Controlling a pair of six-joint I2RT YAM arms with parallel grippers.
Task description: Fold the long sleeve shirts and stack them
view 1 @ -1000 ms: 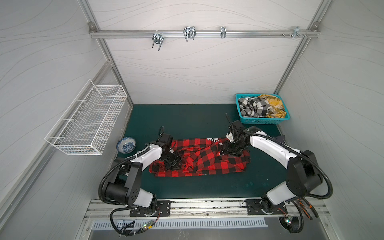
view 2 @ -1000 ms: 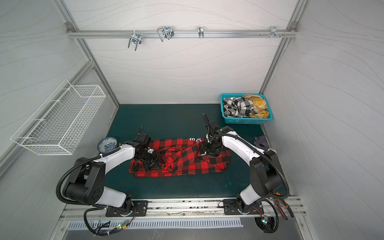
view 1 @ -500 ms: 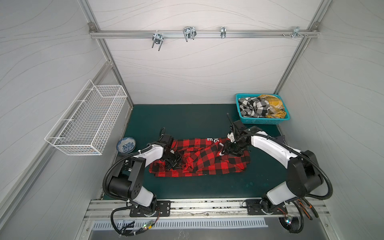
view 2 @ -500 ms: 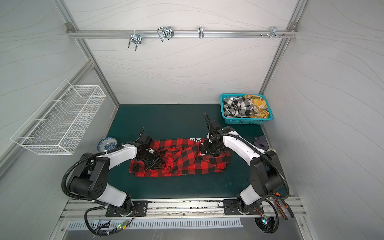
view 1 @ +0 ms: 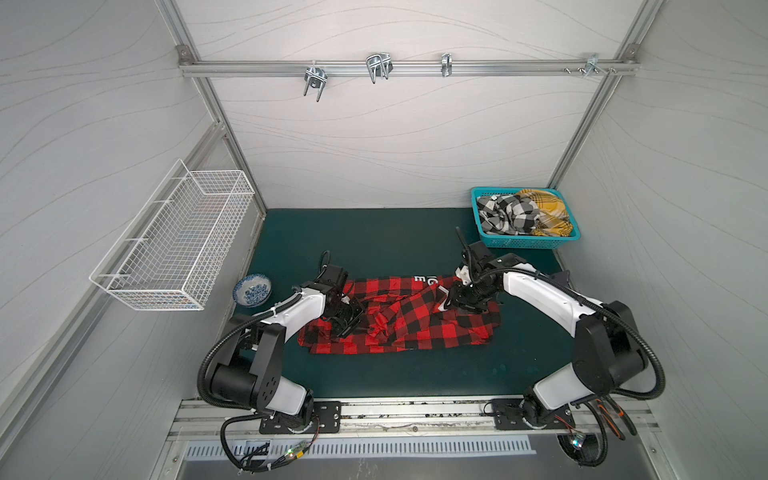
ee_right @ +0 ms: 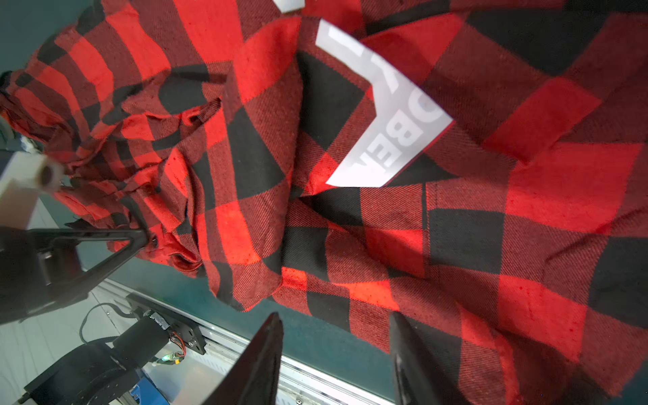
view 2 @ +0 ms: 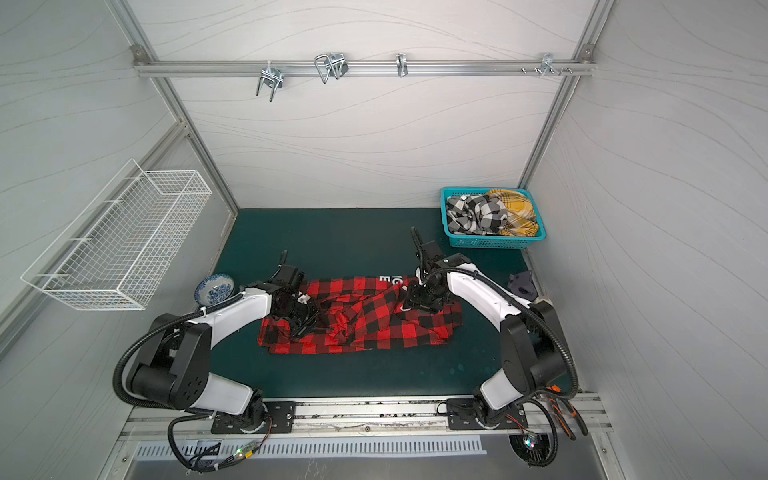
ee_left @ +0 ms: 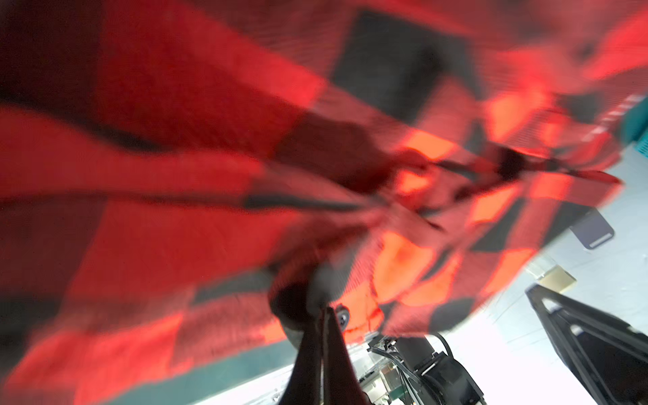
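**Left wrist view: jaws pinched on the red shirt (ee_left: 210, 175)**

In both top views the red shirt (view 1: 415, 328) (view 2: 374, 328) lies rumpled in a long band across the middle of the green desk (view 1: 374, 241). White letters (view 1: 426, 279) show at its far edge. The left arm (view 1: 299, 311) reaches in at the shirt's left end. The right arm (view 1: 540, 291) reaches in at its right end, close to the letters.

The left wrist view is blurred, yet the left fingers (ee_left: 315, 350) press together with a bunch of red cloth caught at their tips. The left jaws are clamped on the red shirt.

In the right wrist view the right fingers (ee_right: 259, 364) stand apart over the shirt's hem, with cloth and desk showing between them. The right jaws are parted and hold nothing. The letters (ee_right: 385, 115) sit on a folded flap there.

The black-and-white shirt (view 1: 505, 214) and the yellow shirt (view 1: 546, 208) lie heaped in the teal basket (view 1: 523, 242) at the desk's far right corner, apart from the red shirt. A bowl (view 1: 252, 289) sits at the desk's left edge, near the left arm. A wire rack (view 1: 174, 245) hangs on the left wall.
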